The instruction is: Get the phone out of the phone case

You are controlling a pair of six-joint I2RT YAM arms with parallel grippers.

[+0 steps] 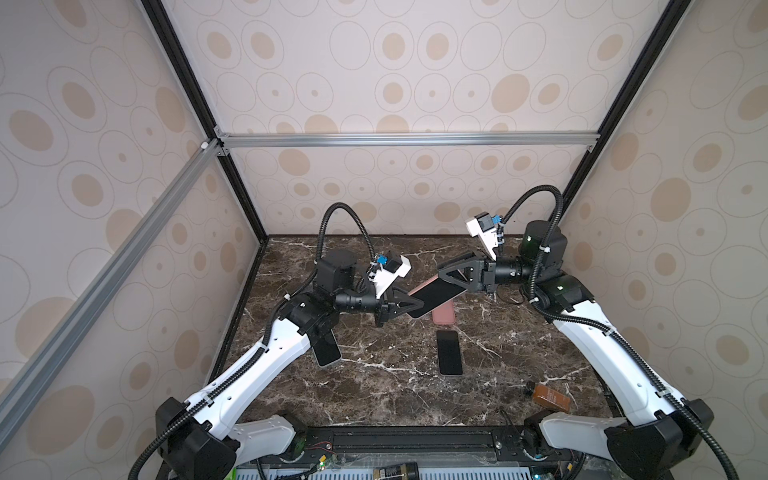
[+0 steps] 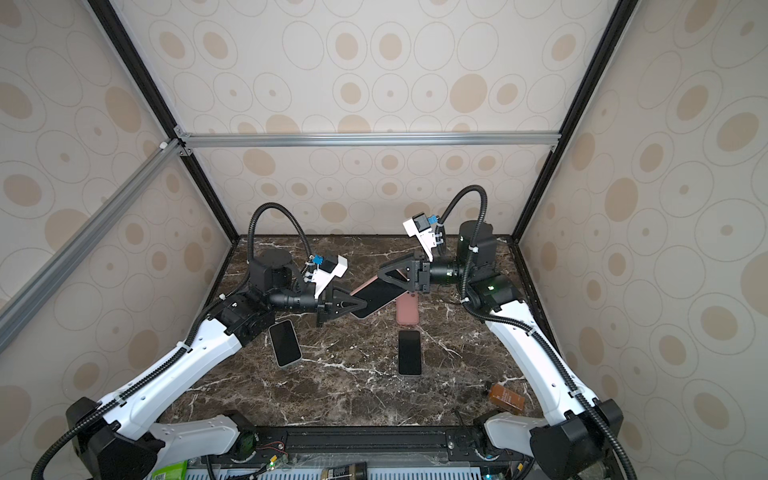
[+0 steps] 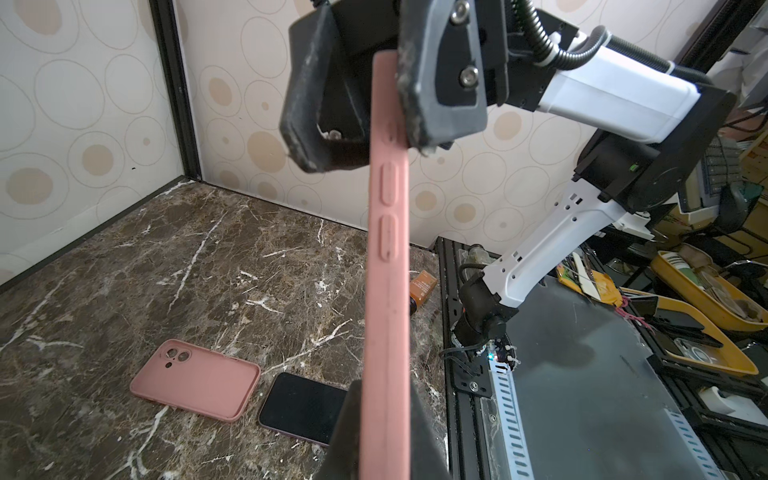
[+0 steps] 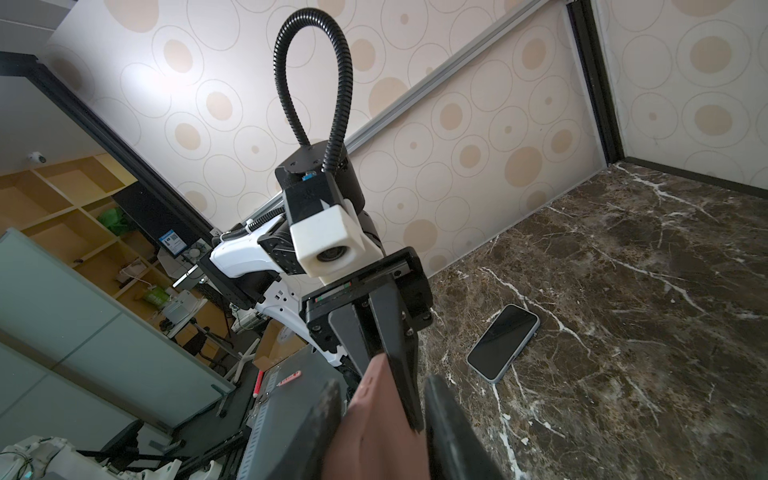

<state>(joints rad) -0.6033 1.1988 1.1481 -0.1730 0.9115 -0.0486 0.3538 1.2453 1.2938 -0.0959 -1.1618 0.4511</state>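
— Left pincer (image 1: 415,307), item one: clamped tight on the lower-left end of the phone (image 1: 436,293), at the centre of both top views.
— And the phone case (image 3: 386,291)?
— Pink, wrapped round the phone. The pair is lifted clear of the marble table (image 1: 374,395) and slants up to the right.
— Right pincer (image 1: 444,277)?
— Item two: jaws astride the upper-right end of that case, one finger (image 3: 440,104) against it. Whether it squeezes, I cannot tell from where I stand.
— Further out?
— Item three: spare pink case (image 1: 443,316), empty, flat on the table just below the held one. Item four: bare dark phone (image 1: 449,353), lower again, near it. Item five: another phone (image 2: 285,343), left of centre, beside the left arm. Item six: amber bottle (image 1: 550,397), lying at lower right.
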